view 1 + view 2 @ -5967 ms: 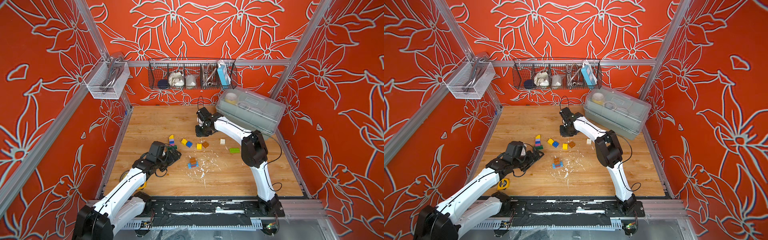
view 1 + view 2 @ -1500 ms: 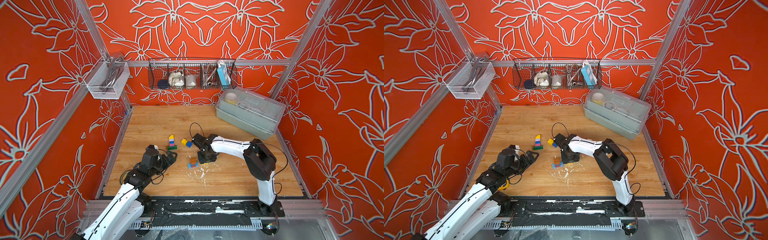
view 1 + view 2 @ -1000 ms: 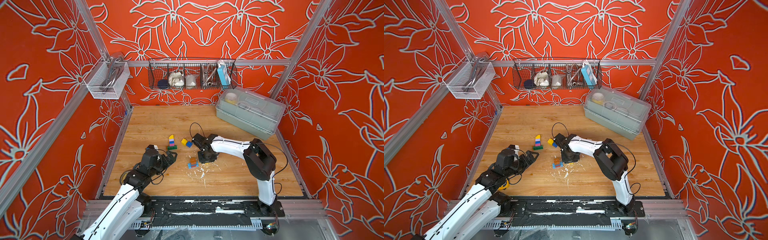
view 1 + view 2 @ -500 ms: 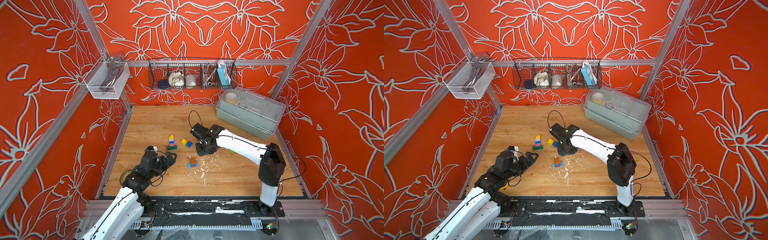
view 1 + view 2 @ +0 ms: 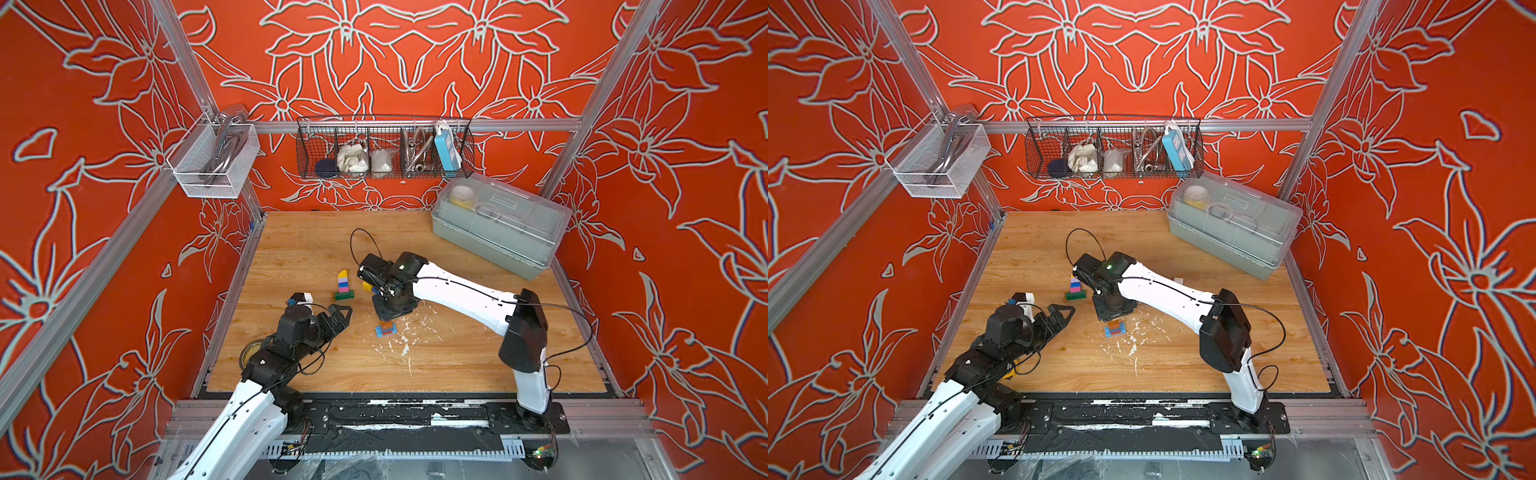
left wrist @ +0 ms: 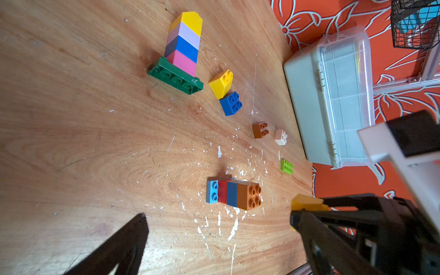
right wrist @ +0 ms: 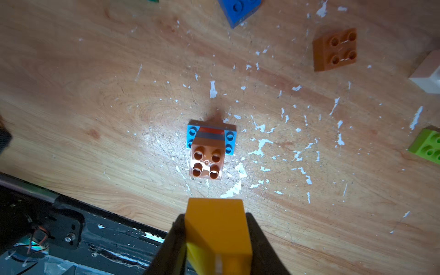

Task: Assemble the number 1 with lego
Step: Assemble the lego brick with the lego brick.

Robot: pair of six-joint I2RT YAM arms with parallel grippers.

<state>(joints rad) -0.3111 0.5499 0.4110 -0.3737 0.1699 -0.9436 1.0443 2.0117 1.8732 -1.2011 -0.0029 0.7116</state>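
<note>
Yellow brick [image 7: 217, 235], pinched in the right fingers [image 7: 171, 245] just above the brown-topped stack [image 7: 206, 162], could land crooked and tip that stack over; the left fingers [image 6: 123, 245] are spread wide.

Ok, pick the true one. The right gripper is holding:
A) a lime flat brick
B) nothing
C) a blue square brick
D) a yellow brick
D: in the right wrist view the right gripper is closed on a yellow brick, with a black finger on each side of it.
</note>
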